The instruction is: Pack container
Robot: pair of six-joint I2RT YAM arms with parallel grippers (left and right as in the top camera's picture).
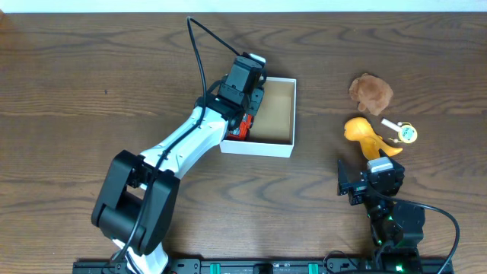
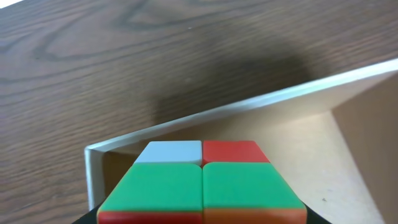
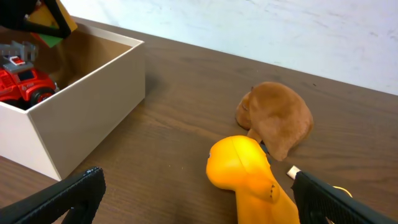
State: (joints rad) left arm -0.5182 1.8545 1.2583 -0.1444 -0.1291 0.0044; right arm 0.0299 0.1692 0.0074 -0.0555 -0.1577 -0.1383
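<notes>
- Overhead view: the container (image 1: 257, 146) sits on the wooden surface (image 1: 91, 76) near the middle, with its tan inside facing up.
- The left arm reaches in from the lower left, and its end covers the container's left part.
- The left tool (image 3: 45, 22) is clamped on a colour cube (image 2: 202, 183). In the right wrist view the cube hangs above the container's open top, clear of the floor.
- In the left wrist view the cube fills the lower edge. Its upper face shows two green squares in front, with a white one and a red one behind.
- Beyond the cube, that view shows a white wall and a corner of the container, with bare wood past them.
- A red toy truck (image 3: 22, 84) lies inside the container, close to the wall on the left arm's side.
- The right tool (image 3: 198, 183) stands wide open with nothing between its fingers. It is well above the surface, to the right of the container and apart from it.
- An orange toy (image 3: 249, 171) lies just ahead of the right tool.
- A brown soft piece (image 3: 277, 115) lies behind the orange toy. Whether the two touch, I cannot tell.
- A small white item with a round yellow end (image 1: 402, 131) lies just beside the orange toy, on the side away from the container.
</notes>
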